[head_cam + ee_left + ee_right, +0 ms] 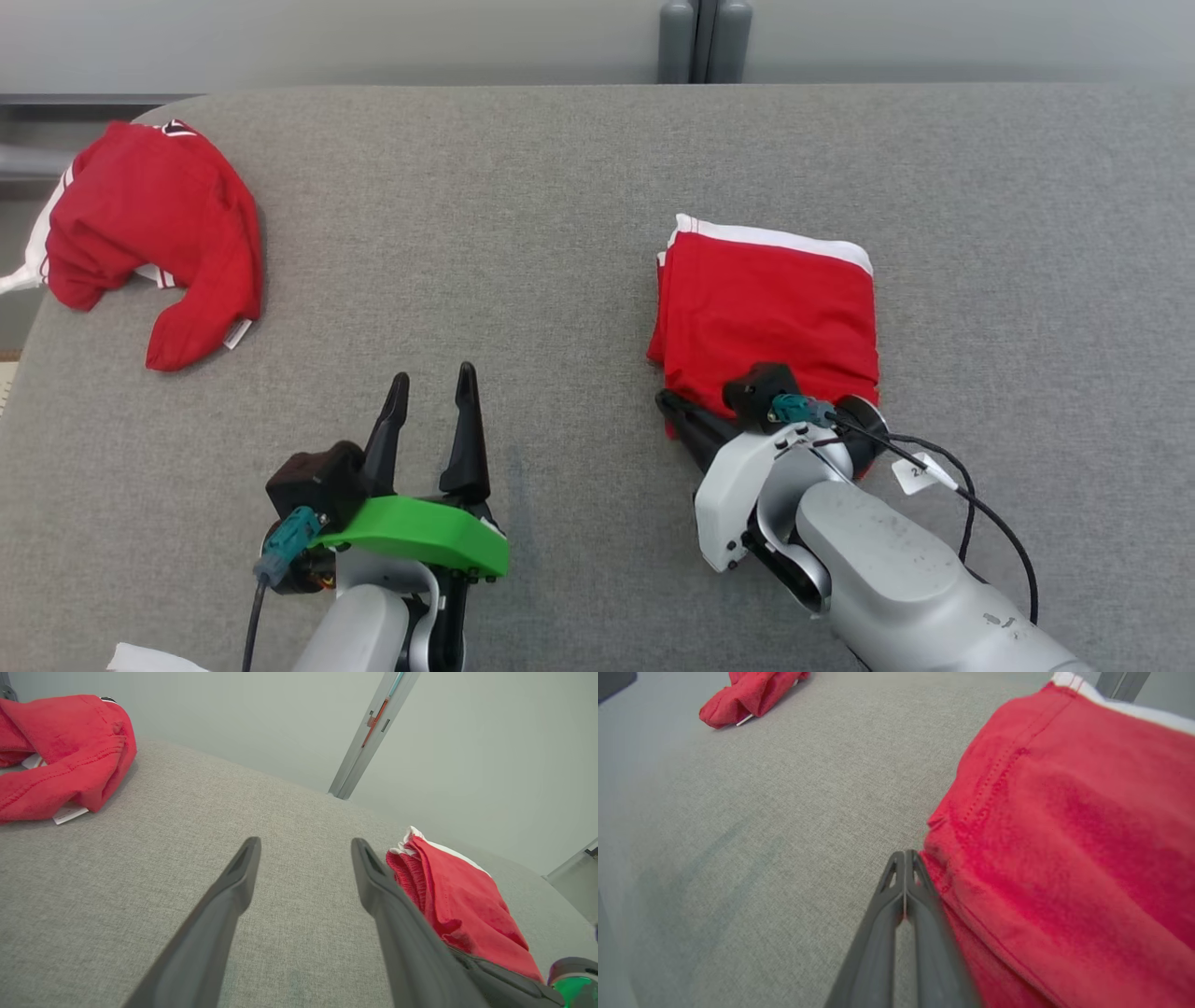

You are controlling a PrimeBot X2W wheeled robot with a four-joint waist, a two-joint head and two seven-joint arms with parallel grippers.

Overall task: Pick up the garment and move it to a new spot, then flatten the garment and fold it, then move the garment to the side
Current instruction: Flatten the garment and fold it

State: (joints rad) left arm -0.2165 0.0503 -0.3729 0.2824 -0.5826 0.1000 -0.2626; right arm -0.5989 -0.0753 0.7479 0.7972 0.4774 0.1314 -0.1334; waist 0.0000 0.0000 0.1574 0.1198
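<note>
The right gripper (905,855), shut on nothing visible, touches the folded garment (770,299) at its near-left corner, while the wide-open left gripper (433,373) hangs well to the garment's left.

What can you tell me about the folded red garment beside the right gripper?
The folded garment is red, in a soft knit-looking fabric with a white band along its far edge and stitched seams. It is folded into a rough rectangle of several layers and lies flat on the grey fabric table, right of centre. Its near left corner is slightly rumpled. The right gripper sits at that corner, jaws shut, alongside the cloth edge; no cloth shows between them.
</note>
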